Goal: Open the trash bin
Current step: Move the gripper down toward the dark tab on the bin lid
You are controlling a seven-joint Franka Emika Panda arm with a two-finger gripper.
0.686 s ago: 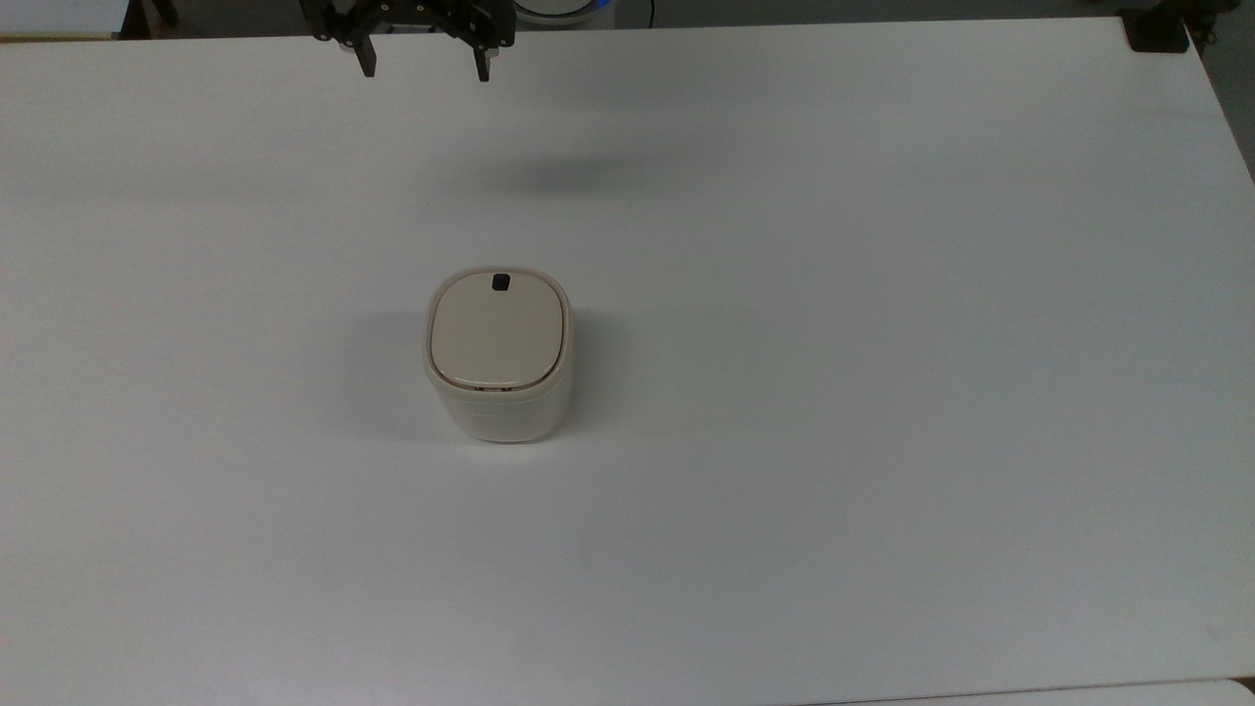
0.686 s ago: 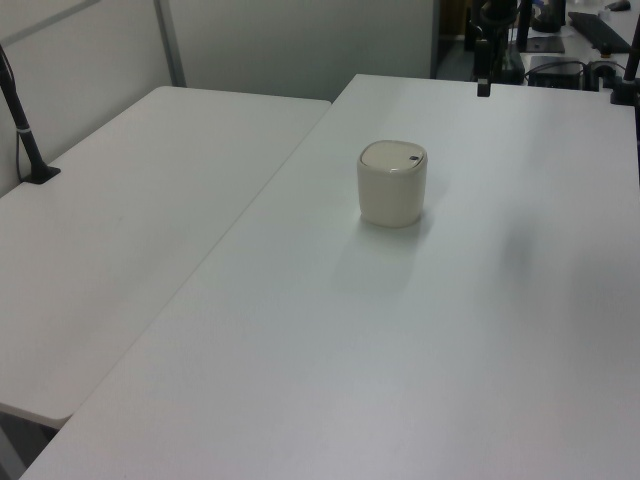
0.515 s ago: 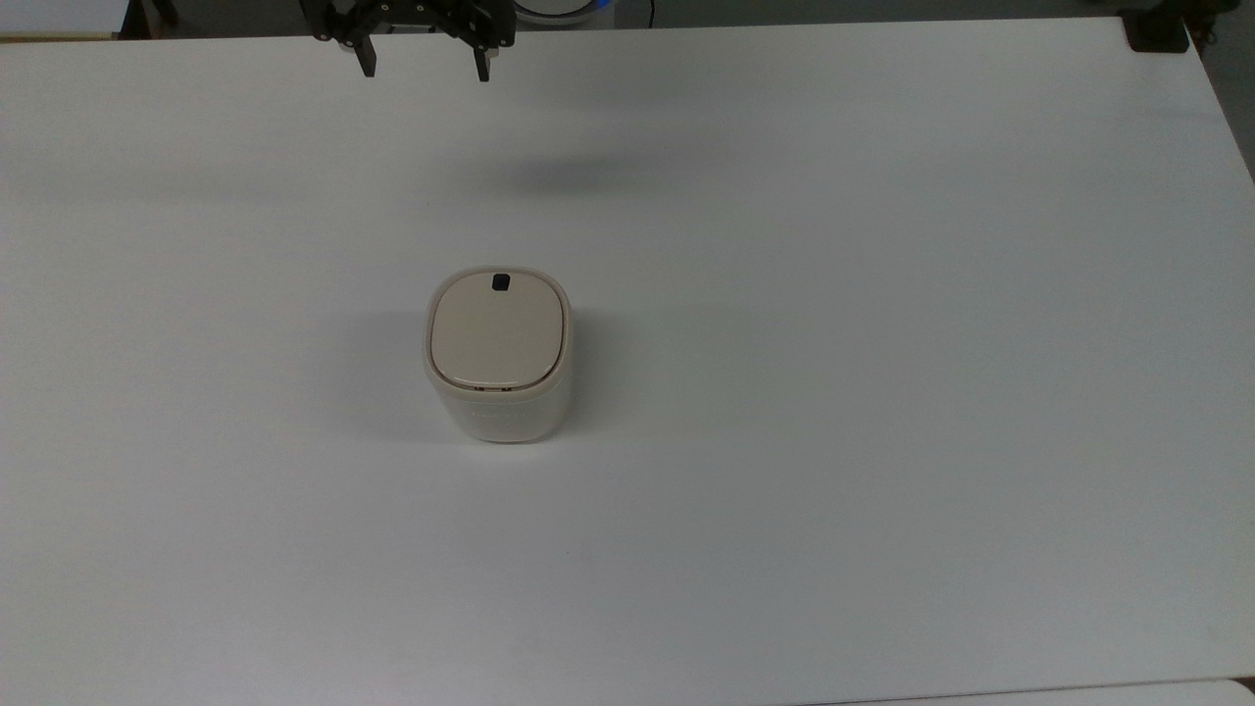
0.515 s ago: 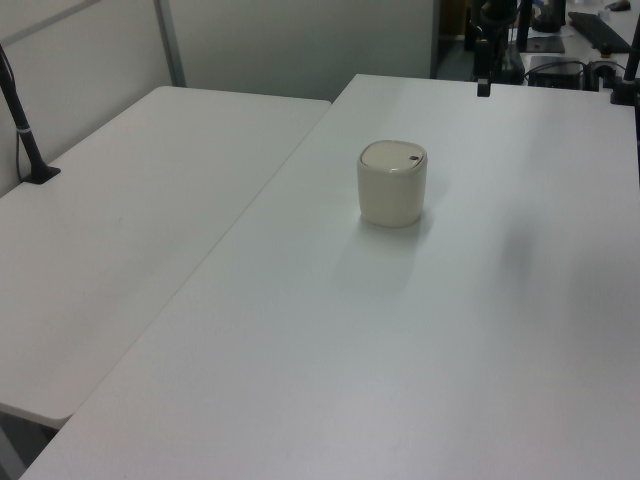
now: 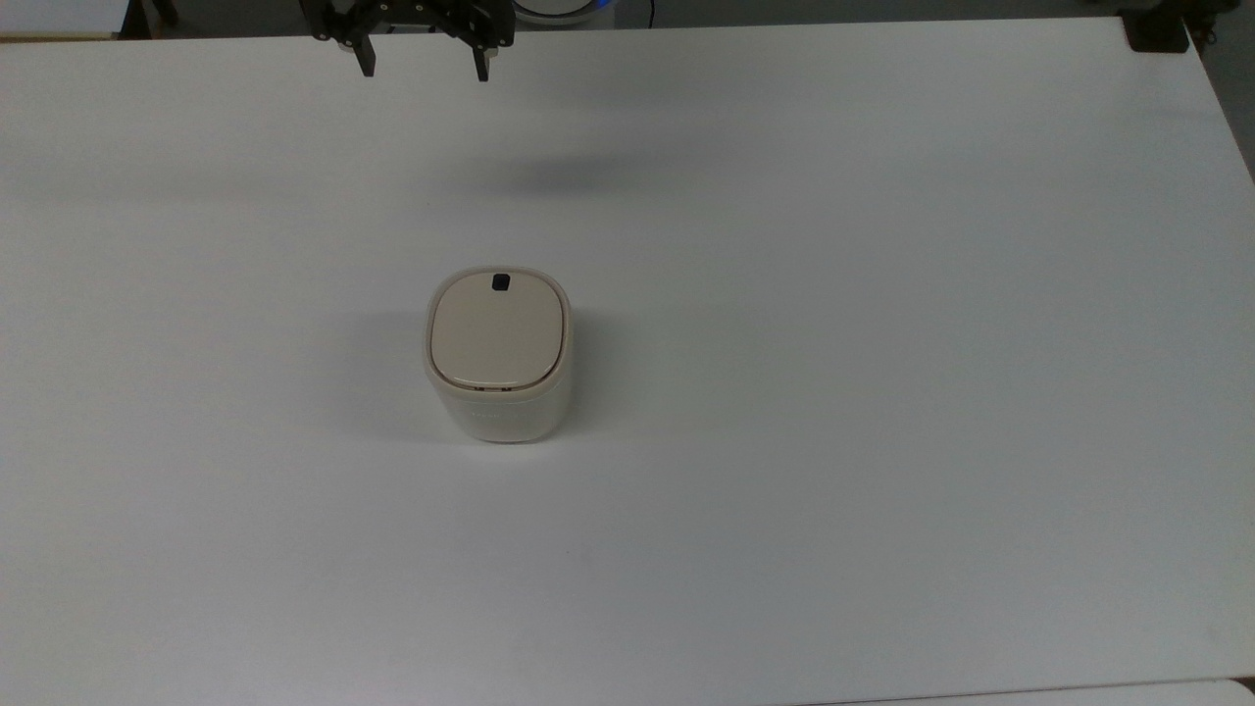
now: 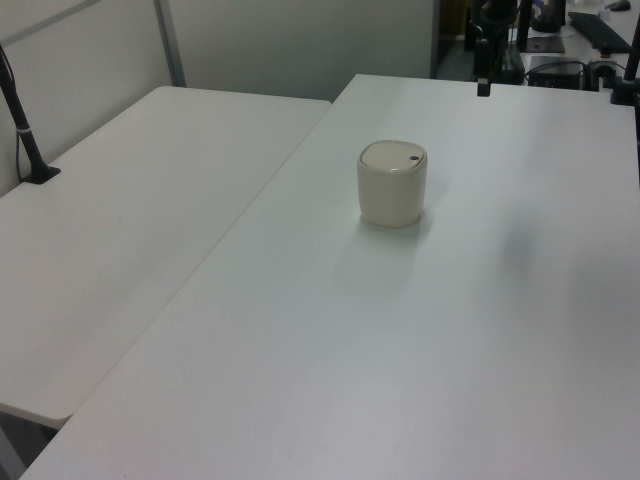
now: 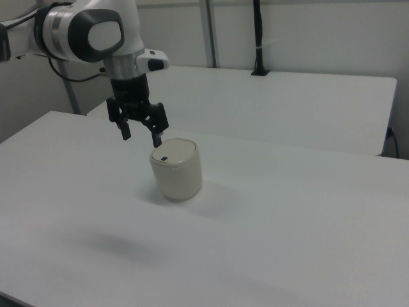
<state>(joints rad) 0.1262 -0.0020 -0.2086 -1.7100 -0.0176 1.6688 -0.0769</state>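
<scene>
Nothing moved, tool open, well apart from closed trash bin

The arm has glossy white rounded shells with a grey oval cap on one joint and dark bands at the seams. A black cable runs behind it. Its wrist narrows to a black gripper with two slim, square-tipped black fingers.

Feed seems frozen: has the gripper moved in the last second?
No. In the top view the gripper hangs open at the same spot by the table's far edge, well short of the trash bin.
</scene>
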